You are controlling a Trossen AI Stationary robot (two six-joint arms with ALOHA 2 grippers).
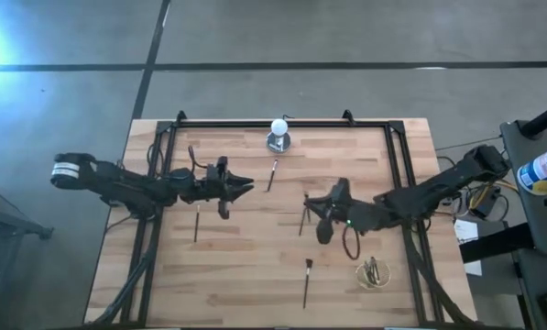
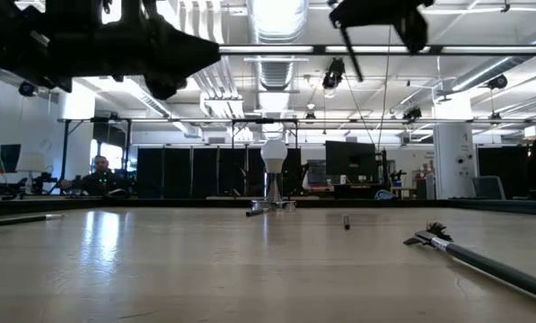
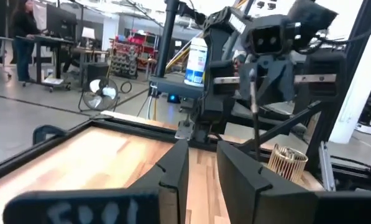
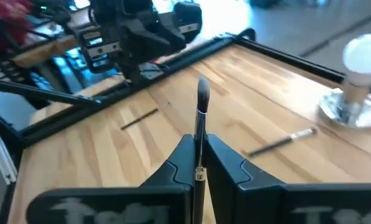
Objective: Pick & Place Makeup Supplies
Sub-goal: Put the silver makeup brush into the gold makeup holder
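Progress: several brushes sit in the wire holder (image 1: pixel 373 272) at lower right; three lie loose on the table (image 1: pixel 246 275).
Right gripper (image 4: pixel 199 158): centre-right, fingers clamped on a brush (image 4: pixel 201 118).
Left gripper (image 1: pixel 246 187): centre-left, fingers slightly parted, empty.

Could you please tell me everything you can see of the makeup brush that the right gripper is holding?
The slim makeup brush has a dark handle, a silvery ferrule and a small dark bristle tuft. The right gripper is shut on its handle, the bristle end pointing outward past the dark fingers. It is held above the light wooden table; only the fingers touch it.
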